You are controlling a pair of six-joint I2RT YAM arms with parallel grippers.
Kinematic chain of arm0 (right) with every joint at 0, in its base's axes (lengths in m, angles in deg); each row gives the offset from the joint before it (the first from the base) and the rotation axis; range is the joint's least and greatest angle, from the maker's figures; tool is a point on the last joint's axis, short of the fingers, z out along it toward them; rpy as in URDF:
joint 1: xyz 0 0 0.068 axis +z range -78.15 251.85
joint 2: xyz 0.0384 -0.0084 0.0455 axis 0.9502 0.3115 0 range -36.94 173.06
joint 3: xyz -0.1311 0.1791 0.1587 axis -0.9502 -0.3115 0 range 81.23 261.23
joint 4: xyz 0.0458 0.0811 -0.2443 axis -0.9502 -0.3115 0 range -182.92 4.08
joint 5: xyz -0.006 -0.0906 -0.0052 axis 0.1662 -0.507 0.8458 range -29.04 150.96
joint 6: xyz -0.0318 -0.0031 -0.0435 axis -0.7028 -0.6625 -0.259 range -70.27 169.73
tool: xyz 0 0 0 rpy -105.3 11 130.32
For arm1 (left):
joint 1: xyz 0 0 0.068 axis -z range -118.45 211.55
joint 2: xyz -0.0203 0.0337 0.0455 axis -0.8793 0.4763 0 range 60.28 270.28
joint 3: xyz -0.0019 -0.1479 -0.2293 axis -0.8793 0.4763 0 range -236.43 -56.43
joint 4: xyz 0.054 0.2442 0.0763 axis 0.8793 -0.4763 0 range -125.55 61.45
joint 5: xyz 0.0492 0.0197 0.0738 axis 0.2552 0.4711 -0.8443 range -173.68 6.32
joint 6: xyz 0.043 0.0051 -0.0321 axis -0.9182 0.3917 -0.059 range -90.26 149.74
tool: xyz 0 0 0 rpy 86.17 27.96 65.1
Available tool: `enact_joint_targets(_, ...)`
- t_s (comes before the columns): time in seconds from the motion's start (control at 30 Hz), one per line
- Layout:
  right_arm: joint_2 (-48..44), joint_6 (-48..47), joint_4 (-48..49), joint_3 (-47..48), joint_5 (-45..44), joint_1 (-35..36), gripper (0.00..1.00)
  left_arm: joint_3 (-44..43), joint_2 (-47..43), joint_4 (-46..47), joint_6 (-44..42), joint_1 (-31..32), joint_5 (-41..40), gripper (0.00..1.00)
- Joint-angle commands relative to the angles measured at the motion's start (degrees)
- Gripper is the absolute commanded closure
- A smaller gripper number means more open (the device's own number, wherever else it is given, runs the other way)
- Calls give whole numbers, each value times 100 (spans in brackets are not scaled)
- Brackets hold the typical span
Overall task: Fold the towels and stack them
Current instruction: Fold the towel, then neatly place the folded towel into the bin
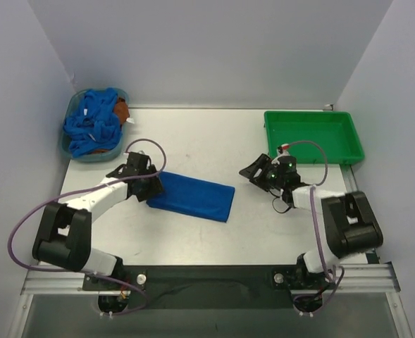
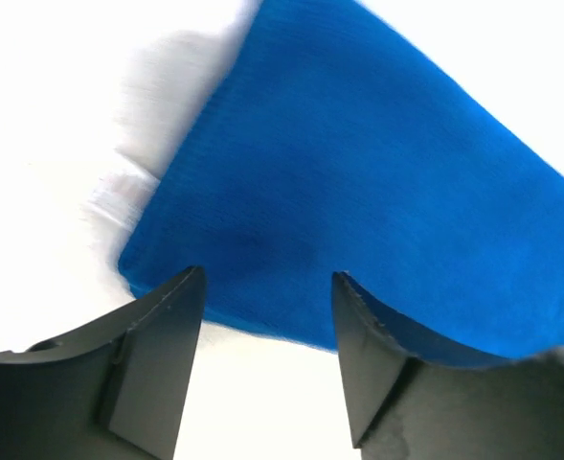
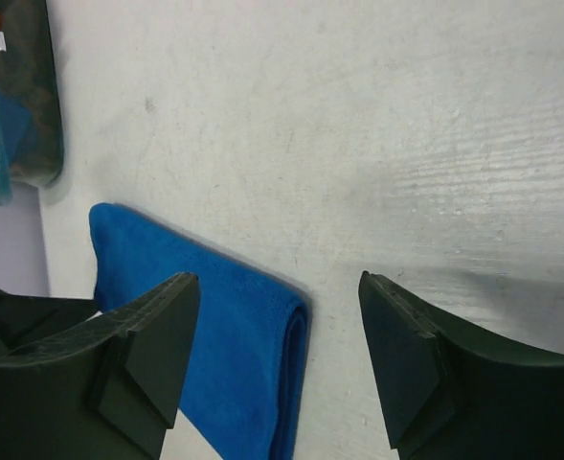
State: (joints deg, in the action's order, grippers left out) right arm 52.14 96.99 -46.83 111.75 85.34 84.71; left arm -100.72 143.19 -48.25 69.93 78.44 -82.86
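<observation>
A folded royal-blue towel (image 1: 193,197) lies flat on the white table (image 1: 193,141), left of centre. My left gripper (image 1: 151,184) hovers at its left end, open, nothing between its fingers; in the left wrist view the towel (image 2: 377,192) fills the upper half just beyond the fingertips (image 2: 191,287). My right gripper (image 1: 253,172) stands open to the right of the towel, apart from it; its wrist view shows the folded edge of the towel (image 3: 253,364) below and left. More blue towels (image 1: 91,127) lie crumpled in the teal basket (image 1: 69,143) at the back left.
An orange-brown cloth (image 1: 121,109) lies in the basket under the blue towels. A green tray (image 1: 313,137) stands at the back right. The basket's corner (image 3: 28,105) shows at the upper left of the right wrist view. Walls close in on three sides.
</observation>
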Motion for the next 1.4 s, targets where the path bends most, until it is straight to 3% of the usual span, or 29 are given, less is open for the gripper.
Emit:
enact_joint_targets(0.0,-908,-1209,-1779,507,-520,-3,30,-658,-468,-884,-581,917,-766,34)
enact_joint_targets(0.07,-1348,-1691,-2763,691,-793,-3,22,-991,-565,-1105,-573,1420,-1318,26)
enact_joint_targets(0.23,-2051,-2309,-4565,885,-1715,-38,4,-1599,-330,-1676,-407,3281,-2287,23)
enact_joint_targets(0.37,-2763,-2476,-5042,692,-1815,-65,2,-2144,355,-1975,-371,4199,-2840,23)
enact_joint_targets(0.53,-3142,-2398,-5183,429,-1120,93,10,-2260,866,-1994,-37,4437,-2798,29)
enact_joint_targets(0.63,-3107,-2301,-5175,323,-1251,575,20,-2233,963,-1809,68,4455,-2684,30)
enact_joint_targets(0.8,-2747,-1845,-5008,253,-1681,1297,24,-2206,1042,-1318,-18,4586,-2534,33)
enact_joint_targets(1.03,-2475,-1378,-4595,-37,-1780,1210,24,-2874,1798,-1281,-467,5114,-2851,40)
enact_joint_targets(1.37,-2518,-1158,-4147,-521,-1287,771,25,-3454,2545,-1281,-845,5193,-2938,50)
